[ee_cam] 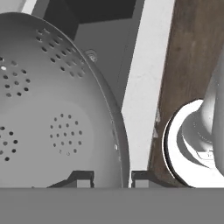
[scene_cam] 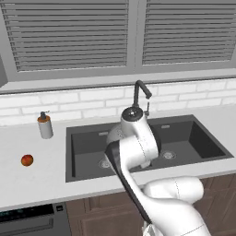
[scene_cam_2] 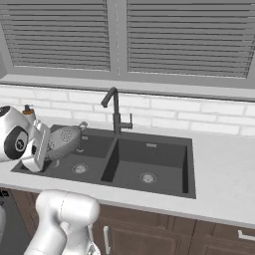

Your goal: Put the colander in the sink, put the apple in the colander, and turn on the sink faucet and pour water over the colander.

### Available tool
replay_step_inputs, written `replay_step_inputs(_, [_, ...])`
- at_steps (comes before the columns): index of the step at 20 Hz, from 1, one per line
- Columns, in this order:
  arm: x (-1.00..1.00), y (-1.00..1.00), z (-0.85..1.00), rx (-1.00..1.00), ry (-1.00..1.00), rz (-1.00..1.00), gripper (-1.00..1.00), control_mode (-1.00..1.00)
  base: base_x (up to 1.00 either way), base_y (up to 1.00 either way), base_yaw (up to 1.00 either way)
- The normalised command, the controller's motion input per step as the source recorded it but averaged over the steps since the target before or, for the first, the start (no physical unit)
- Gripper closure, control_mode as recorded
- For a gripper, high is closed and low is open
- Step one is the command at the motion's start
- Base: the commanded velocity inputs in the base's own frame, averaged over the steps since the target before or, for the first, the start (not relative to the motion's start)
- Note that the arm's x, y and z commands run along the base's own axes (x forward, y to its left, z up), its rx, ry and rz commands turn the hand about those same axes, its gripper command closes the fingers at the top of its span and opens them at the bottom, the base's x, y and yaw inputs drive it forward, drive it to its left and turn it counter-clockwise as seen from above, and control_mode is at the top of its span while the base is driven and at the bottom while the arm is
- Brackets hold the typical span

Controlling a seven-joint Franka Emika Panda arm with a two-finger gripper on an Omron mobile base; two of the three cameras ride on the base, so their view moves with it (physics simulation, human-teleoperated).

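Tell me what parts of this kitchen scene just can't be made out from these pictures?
- Left base view: the arm's white body hides the colander and the middle of the sink.
- Right base view: the white hand covers the near side of the colander, so where it is gripped is hidden.
- Hand view: the colander runs off the left edge.
- The faucet lever's setting is too small to tell.

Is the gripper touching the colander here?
Touching. In the hand view the gripper has one finger on each side of the colander rim, clamped on it; the right base view shows the colander held above the sink.
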Motion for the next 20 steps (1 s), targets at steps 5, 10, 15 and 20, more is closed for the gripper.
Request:
replay_step_inputs(5, [0.55,0.31,-0.07,0.13,-0.03,0.0,1.0,-1.0,0.0,0.0,0.0])
replay_step_inputs(10, [0.36,0.61,-0.06,0.13,0.0,-0.01,1.0,-1.0,0.0,0.0,0.0])
replay_step_inputs(15, [0.44,0.28,-0.2,0.03,0.03,0.0,1.0,-1.0,0.0,0.0,0.0])
replay_step_inputs(20, [0.5,0.04,-0.43,0.05,0.0,-0.02,1.0,-1.0,0.0,0.0,0.0])
